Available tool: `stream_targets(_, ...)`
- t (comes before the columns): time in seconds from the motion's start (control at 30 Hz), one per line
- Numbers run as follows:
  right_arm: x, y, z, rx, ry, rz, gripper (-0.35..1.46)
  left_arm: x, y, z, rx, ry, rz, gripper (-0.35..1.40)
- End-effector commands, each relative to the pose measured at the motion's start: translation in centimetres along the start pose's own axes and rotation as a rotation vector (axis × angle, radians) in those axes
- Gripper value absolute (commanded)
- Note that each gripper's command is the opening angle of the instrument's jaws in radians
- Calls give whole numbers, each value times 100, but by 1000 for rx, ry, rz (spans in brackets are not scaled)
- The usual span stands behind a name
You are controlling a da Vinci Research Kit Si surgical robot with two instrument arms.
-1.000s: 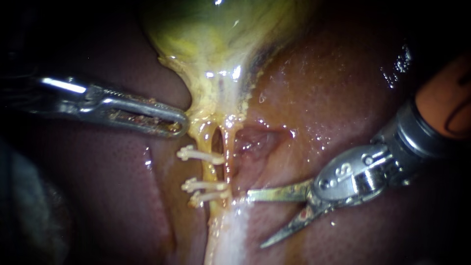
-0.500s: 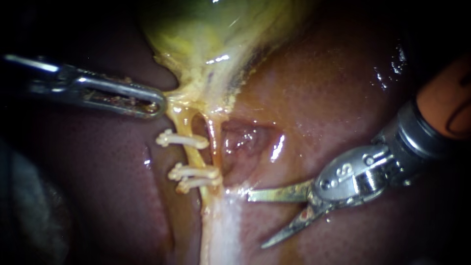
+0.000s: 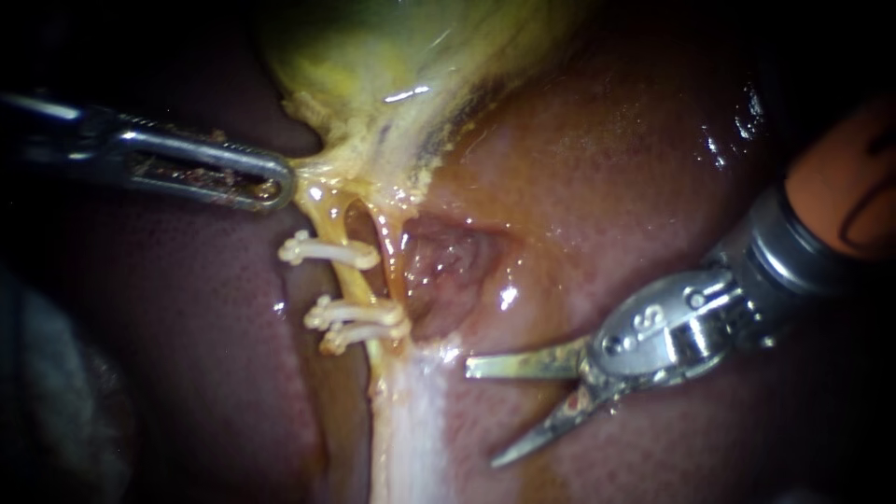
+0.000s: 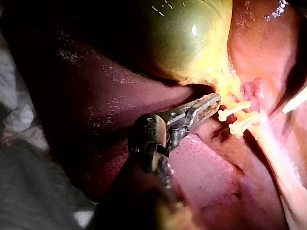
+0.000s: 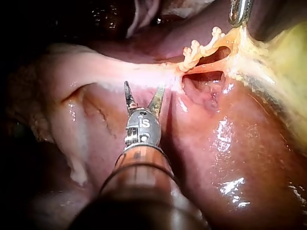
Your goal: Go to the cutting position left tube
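Three white clips [image 3: 327, 250] sit across the left tube [image 3: 347, 282]: one higher up, two close together lower down, with a bare stretch of tube between them. The right tube [image 3: 387, 250] runs just beside it with a dark gap between the two. Both come down out of the yellowish neck of the gallbladder [image 3: 392, 65].

My left instrument [image 3: 278, 184] has its jaws clamped on that neck tissue, just above the upper clip, and the tissue is drawn out to a point at its tip.

My right instrument [image 3: 480, 416] ends in a pair of blades, spread wide with nothing between them. They lie over the liver [image 3: 607, 187] on the right tube's side. The upper blade points at the pale band [image 3: 411, 420] below the lowest clip. It's near the left tube but apart from it, so the blades aren't around the tube yet
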Motion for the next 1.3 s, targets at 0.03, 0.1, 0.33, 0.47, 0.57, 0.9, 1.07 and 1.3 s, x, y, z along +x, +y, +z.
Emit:
stream_targets(0.03,0,1,2,-1,3,13,145,0,0,0,1,0,0,-35)
stream_targets(0.1,2,2,4,-3,6,56,145,0,0,0,1,0,0,-35)
stream_targets(0.33,9,10,10,1,52,190,145,0,0,0,1,0,0,-35)
stream_targets(0.47,17,19,10,14,106,255,143,0,0,1,1,0,0,-35)
stream_targets(0.57,24,27,13,15,113,289,143,0,0,1,1,1,0,-35)
stream_targets(0.9,24,52,29,26,111,351,142,-1,1,2,2,1,0,-35)
stream_targets(1.07,18,62,35,23,110,356,140,-1,1,3,2,1,1,-35)
stream_targets(1.3,8,71,45,24,107,363,140,-2,1,3,3,2,0,-35)
